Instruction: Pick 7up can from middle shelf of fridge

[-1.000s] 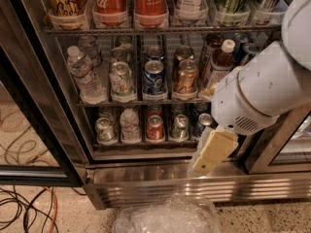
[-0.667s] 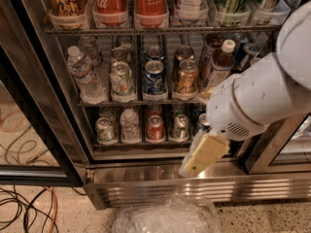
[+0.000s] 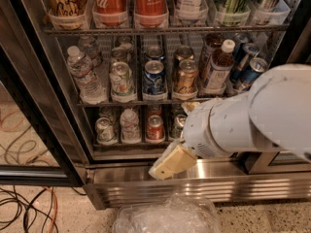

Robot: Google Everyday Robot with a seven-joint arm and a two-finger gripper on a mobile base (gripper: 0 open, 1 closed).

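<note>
Gripper (image 3: pixel 172 163): low before the fridge (image 3: pixel 146 188) base; open and empty.
Beside 7up can (image 3: pixel 121 79): one water bottle (image 3: pixel 83 72), one blue can (image 3: pixel 154 76).

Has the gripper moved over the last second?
Yes. The cream two-finger gripper has slid left and slightly down in front of the ribbed stainless-steel fridge base, and now hangs below and just right of the small red can.

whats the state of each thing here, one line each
fridge, door open
7up can, upright on the middle shelf, untouched
blue can, upright, next to the 7up can
water bottle, capped
pincer, low in front of the fridge's steel base, clear of the 7up can
</note>
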